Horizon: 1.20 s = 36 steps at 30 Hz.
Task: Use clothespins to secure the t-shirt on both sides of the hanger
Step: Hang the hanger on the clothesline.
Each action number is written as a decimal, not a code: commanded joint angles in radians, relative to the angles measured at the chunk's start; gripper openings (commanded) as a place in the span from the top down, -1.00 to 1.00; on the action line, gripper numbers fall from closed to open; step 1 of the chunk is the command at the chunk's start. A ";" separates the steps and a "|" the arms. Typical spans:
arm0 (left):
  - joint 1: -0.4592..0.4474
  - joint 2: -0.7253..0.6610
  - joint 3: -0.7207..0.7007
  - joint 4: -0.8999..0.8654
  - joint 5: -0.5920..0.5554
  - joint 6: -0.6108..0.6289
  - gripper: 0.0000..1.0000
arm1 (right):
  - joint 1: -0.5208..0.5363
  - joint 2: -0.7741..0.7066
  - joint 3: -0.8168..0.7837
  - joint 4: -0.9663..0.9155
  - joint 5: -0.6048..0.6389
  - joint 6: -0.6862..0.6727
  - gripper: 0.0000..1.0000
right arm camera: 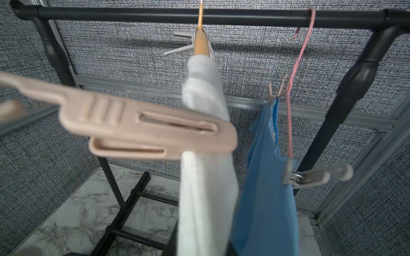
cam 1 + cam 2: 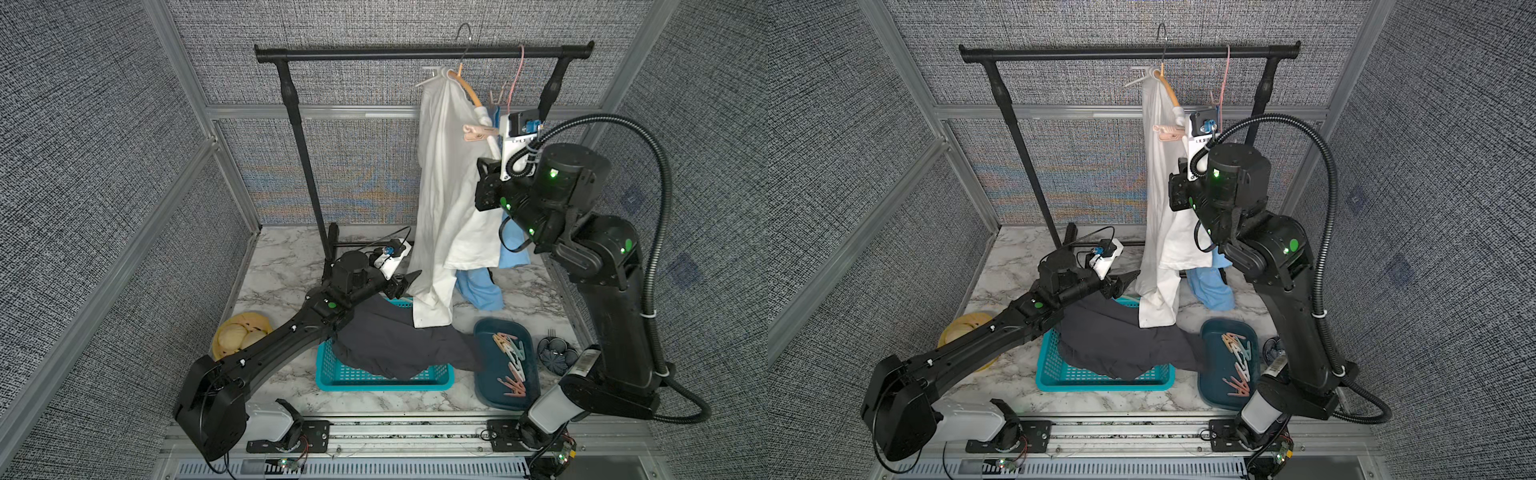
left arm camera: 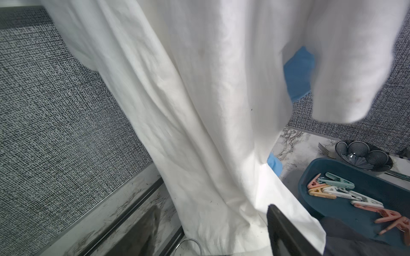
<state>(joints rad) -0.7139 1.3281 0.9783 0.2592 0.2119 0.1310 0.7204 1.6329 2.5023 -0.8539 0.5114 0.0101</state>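
Two clothespins appear to sit on the hanger (image 2: 471, 89) in both top views: a white clothespin (image 2: 432, 77) on its far shoulder, a beige clothespin (image 2: 478, 132) on its near one, both over the t-shirt (image 2: 444, 174). The right gripper (image 2: 498, 134) is just beside the hanger's near end, close against the beige clothespin; the left gripper (image 2: 409, 279) hangs well below the hanger, at the shirt's hem.

The left wrist view shows its fingers (image 3: 286, 232) spread wide, clamping nothing.

In the right wrist view the beige clothespin's nose overlaps the cloth under the hanger; the right claw is closed and, though out of frame here, probably not empty. The second pinning looks nearly finished; next, that arm must back away without knocking the clothespin loose.
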 commanded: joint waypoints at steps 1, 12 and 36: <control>-0.001 -0.024 -0.010 0.029 -0.030 0.013 -0.49 | 0.002 0.013 0.012 0.131 0.056 0.007 1.00; -0.002 -0.133 -0.057 -0.050 -0.098 0.043 -0.49 | -0.028 0.064 0.016 0.147 0.099 -0.039 1.00; 0.000 -0.346 -0.048 -0.376 -0.363 0.162 -0.67 | -0.064 -0.071 -0.230 0.111 0.038 -0.015 -0.20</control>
<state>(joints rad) -0.7155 0.9928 0.9245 -0.0700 -0.0872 0.2737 0.6510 1.5929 2.2940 -0.7727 0.5667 -0.0040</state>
